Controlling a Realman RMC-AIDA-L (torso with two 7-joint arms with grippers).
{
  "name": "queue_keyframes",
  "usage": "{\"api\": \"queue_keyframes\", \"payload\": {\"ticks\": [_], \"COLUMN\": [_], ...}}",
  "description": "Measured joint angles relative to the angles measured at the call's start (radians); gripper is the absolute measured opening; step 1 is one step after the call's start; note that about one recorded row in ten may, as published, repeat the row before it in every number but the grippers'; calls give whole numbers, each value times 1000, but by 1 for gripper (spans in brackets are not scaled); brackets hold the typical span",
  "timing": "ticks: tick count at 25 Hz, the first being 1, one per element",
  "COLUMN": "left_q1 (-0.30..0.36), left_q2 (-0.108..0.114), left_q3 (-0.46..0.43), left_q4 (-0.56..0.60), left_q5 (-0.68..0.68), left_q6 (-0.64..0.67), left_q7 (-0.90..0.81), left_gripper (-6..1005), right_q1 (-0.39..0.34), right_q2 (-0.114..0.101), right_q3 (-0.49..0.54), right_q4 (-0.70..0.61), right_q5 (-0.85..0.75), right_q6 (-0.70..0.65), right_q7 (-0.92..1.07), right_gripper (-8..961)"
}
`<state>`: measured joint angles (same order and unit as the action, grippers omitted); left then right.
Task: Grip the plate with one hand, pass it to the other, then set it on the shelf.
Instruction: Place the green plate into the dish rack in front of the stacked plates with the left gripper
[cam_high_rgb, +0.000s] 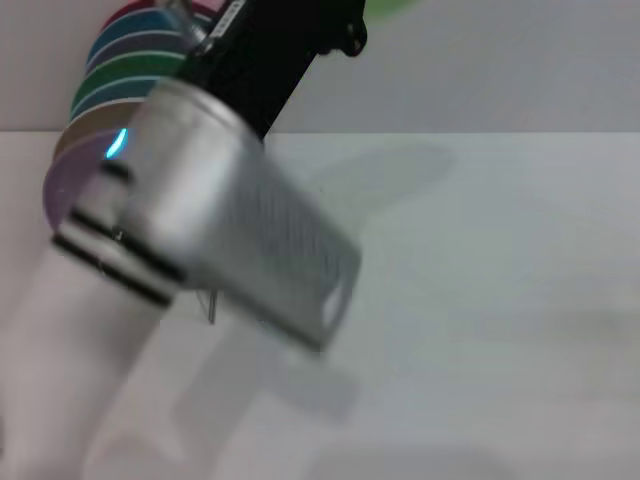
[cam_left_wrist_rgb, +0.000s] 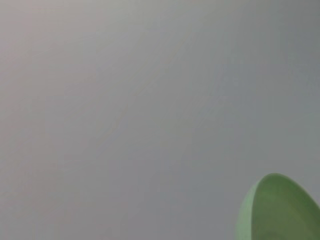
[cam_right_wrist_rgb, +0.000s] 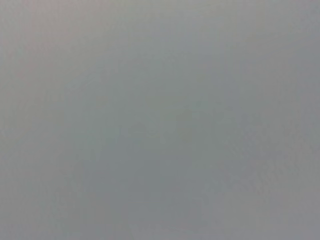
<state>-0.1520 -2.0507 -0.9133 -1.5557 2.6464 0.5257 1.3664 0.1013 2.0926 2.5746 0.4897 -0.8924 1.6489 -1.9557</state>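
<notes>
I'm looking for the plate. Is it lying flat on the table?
No. The plate is up in the air at the top edge of the head view, past the left gripper, well above the table.

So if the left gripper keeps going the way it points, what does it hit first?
Likely the far wall: the left gripper points up toward the far wall, with the plate right at its tip, already in its grip. Depth is unclear.

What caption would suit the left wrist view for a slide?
Edge of the pale mint-green plastic plate seen from the left wrist camera against a plain grey background.
</notes>
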Motion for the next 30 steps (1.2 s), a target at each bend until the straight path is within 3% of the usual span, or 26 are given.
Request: {"api": "queue_keyframes", "payload": {"ticks": [1,2,3,5,6,9,10,11,12,15,16,22,30], "left_q1": [-17,-17,-24,-44,-72,-116,-131,-175,-175,-241,-278,-328,-332], "left_q2": [16,16,29,74,117,159,164,176,176,172,172,188,193], "left_q3": [28,28,34,37,43,41,33,-6,-6,-61,-68,-53,-41], "left_q4": [103,103,150,238,346,523,599,794,794,1065,1202,1379,1458], "left_q5": [137,137,196,243,250,249,249,247,247,246,246,245,245], "left_q6": [226,226,330,489,630,815,876,1030,1030,1186,1250,1283,1288], "left_q7": [-56,-56,-124,-300,-476,-675,-751,-966,-966,-1152,-1205,-1245,-1235], "left_gripper": [66,66,66,66,67,67,67,67,67,67,67,67,67], "right_q1": [10,10,17,29,39,43,43,47,47,52,54,59,64], "right_q2": [0,0,0,0,-2,-3,-3,-3,-3,-4,-5,-5,-3], "right_q3": [-6,-6,-8,-10,-10,-10,-12,-18,-18,-30,-39,-46,-72], "right_q4": [-13,-13,-20,-35,-44,-46,-47,-50,-50,-57,-61,-69,-78], "right_q5": [-8,-8,-12,-20,-26,-29,-30,-30,-30,-30,-31,-31,-25], "right_q6": [-7,-7,-10,-14,-17,-23,-24,-26,-26,-26,-26,-23,-11], "right_q7": [-18,-18,-28,-43,-52,-57,-57,-59,-59,-63,-69,-72,-72], "right_gripper": [515,548,581,647,680,680,680,680,680,680,680,679,679]}}
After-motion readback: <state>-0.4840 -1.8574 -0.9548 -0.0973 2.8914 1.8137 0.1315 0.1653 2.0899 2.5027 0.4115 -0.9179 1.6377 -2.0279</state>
